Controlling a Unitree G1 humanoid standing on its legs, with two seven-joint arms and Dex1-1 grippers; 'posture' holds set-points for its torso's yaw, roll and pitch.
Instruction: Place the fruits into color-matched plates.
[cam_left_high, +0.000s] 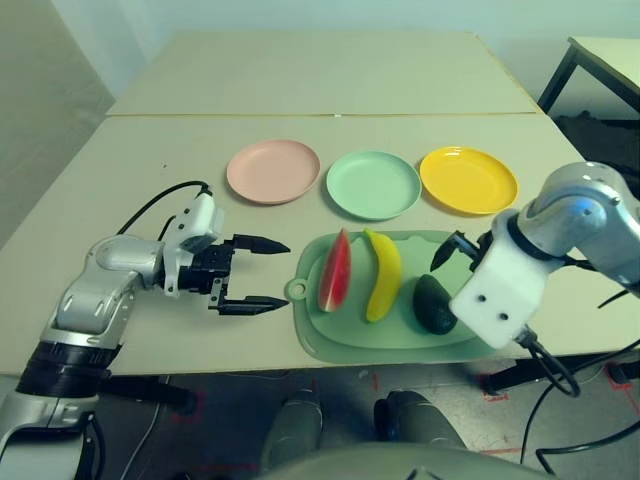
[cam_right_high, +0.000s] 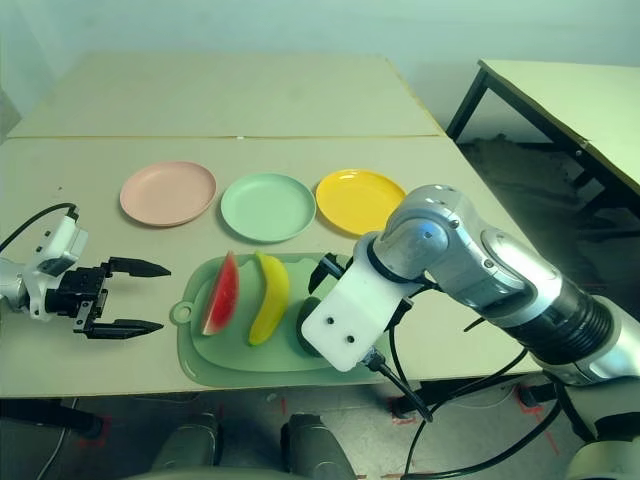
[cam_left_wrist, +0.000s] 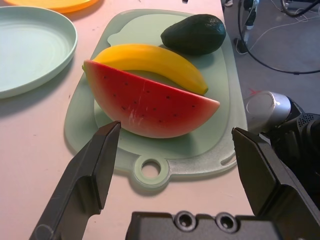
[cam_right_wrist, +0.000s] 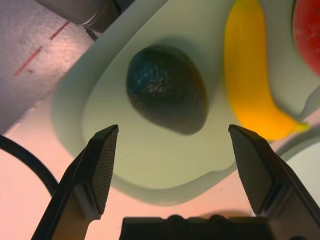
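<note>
Three toy fruits are seen on a pale green mat, with both grippers released.

The watermelon wedge (cam_left_high: 335, 272), banana (cam_left_high: 383, 277) and avocado (cam_left_high: 435, 304) lie side by side on the cutting mat (cam_left_high: 400, 345) at lower centre of the tabletop (cam_left_high: 150, 150); above stand the pink plate (cam_left_high: 273, 171), green plate (cam_left_high: 373, 184) and yellow plate (cam_left_high: 468, 179). No writing is readable. The avocado's pebbled skin is shown in the right wrist view, where the right gripper (cam_right_wrist: 175, 165) is spread above it. The left gripper (cam_left_high: 262, 273) is held wide left of the mat.
</note>
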